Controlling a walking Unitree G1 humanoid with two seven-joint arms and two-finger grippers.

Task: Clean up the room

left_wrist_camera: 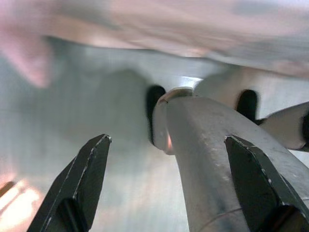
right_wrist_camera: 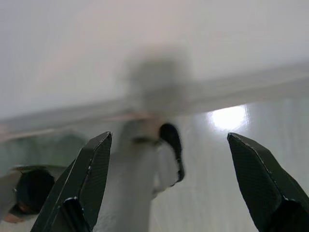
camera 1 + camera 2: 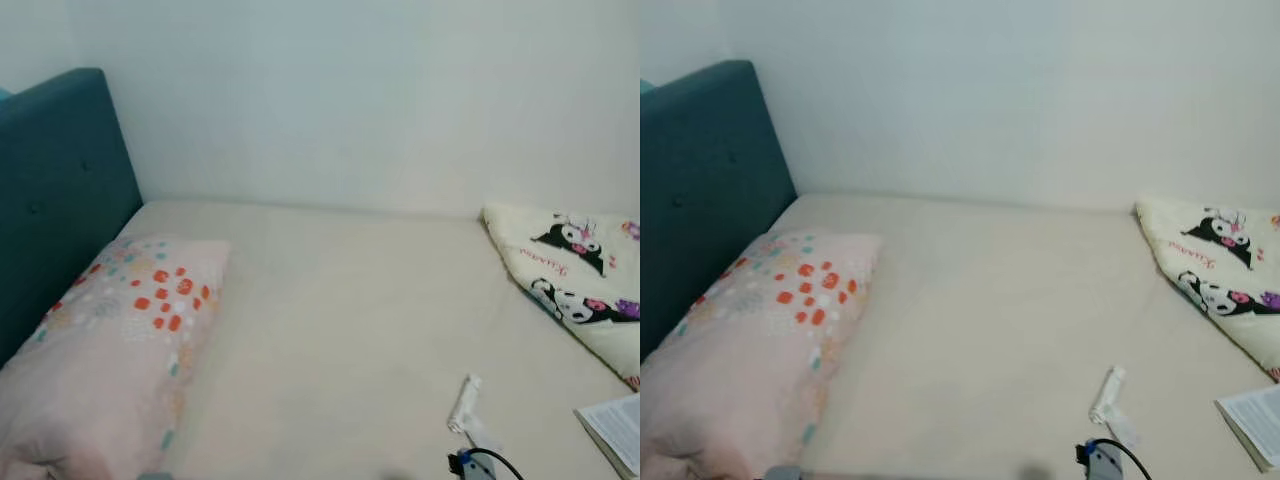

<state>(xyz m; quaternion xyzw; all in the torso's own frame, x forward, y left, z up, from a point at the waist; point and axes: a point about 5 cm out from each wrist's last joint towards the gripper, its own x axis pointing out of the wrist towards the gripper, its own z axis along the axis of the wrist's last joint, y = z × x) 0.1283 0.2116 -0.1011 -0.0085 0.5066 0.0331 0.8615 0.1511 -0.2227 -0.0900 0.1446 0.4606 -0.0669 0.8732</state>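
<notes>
Where mattress (image 3: pixel 340 330) lies bare, white tube (image 3: pixel 464 402) points toward wall.

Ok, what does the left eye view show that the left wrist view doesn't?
Left eye view: the bed's cream sheet, a floral pillow beside the teal headboard, a cartoon-print blanket, a small white tube and a paper booklet.
Left wrist view: the left hand, open, near a silver rounded part and a glossy floor.
Shared: possibly bedding, as blurred pinkish fabric beyond the hand; too blurred to tell.
</notes>
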